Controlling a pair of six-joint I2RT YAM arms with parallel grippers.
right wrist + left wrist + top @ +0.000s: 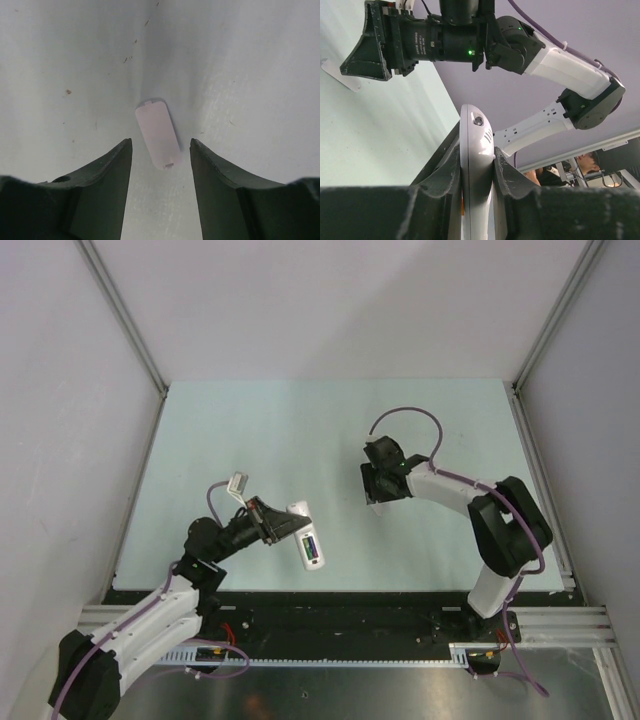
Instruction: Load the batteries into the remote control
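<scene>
My left gripper (284,523) is shut on the white remote control (303,530) and holds it above the table's near left. The remote's back recess faces up, and the batteries (313,549) show in it as a green and a dark patch. In the left wrist view the remote control (475,125) stands edge-on between the pads of the left gripper (476,150). My right gripper (161,142) is open, low over the table, its jaws straddling a small white battery cover (156,131) that lies flat without touching them.
The pale green table (300,430) is bounded by grey walls on the left, right and back. The right arm (500,525) reaches in from the near right. A black rail (340,620) runs along the near edge.
</scene>
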